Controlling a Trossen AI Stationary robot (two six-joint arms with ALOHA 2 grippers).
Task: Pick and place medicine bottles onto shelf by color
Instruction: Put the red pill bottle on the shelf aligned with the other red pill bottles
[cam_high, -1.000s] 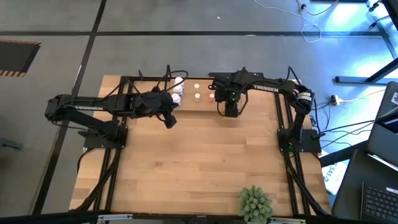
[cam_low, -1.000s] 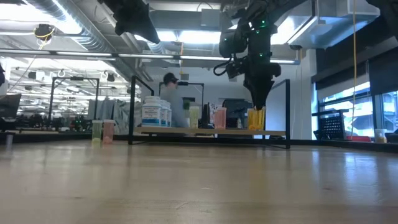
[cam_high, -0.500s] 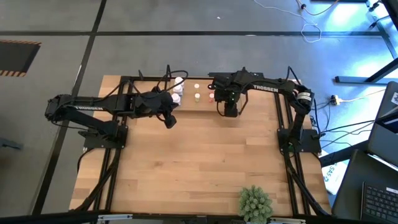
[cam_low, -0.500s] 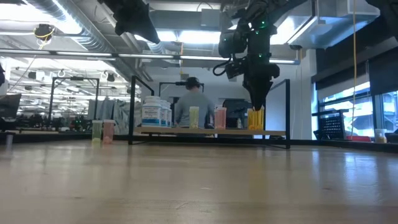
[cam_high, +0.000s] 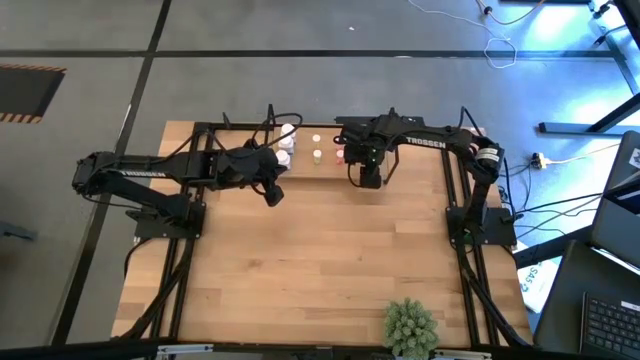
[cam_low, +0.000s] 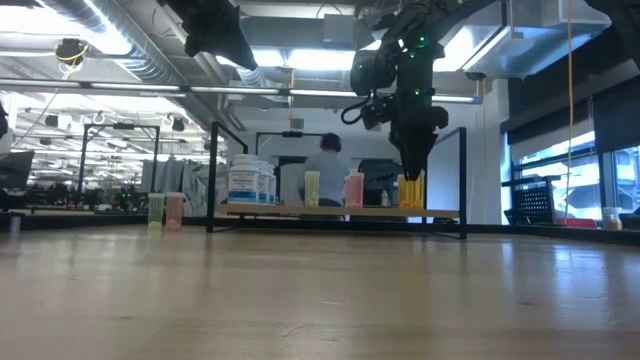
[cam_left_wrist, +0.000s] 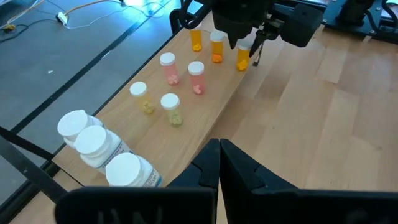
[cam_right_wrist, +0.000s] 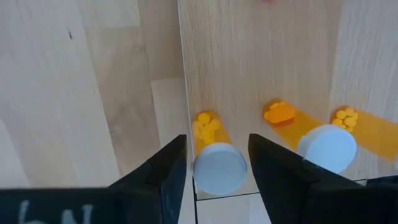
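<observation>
The shelf (cam_left_wrist: 208, 118), a pale base between thin black uprights (cam_low: 213, 175), stands along the table's far edge. On it stand white bottles (cam_left_wrist: 93, 140), yellowish ones (cam_left_wrist: 171, 109), pink ones (cam_left_wrist: 196, 78) and orange ones (cam_left_wrist: 216, 46). My right gripper (cam_right_wrist: 217, 143) points straight down over the shelf's right part (cam_high: 368, 180). It is open, with one finger on each side of the white cap (cam_right_wrist: 219, 169) of an upright orange bottle (cam_low: 410, 192); narrow gaps show beside the cap. My left gripper (cam_left_wrist: 219, 155) hangs shut and empty above the table, near the white bottles (cam_high: 287, 140).
A second orange bottle (cam_right_wrist: 317, 140) stands close beside the one between my right fingers. In the low view two small bottles (cam_low: 165, 210) show left of the shelf. A green plant (cam_high: 410, 325) stands at the near edge. Bare wood lies between shelf and plant (cam_high: 320, 260).
</observation>
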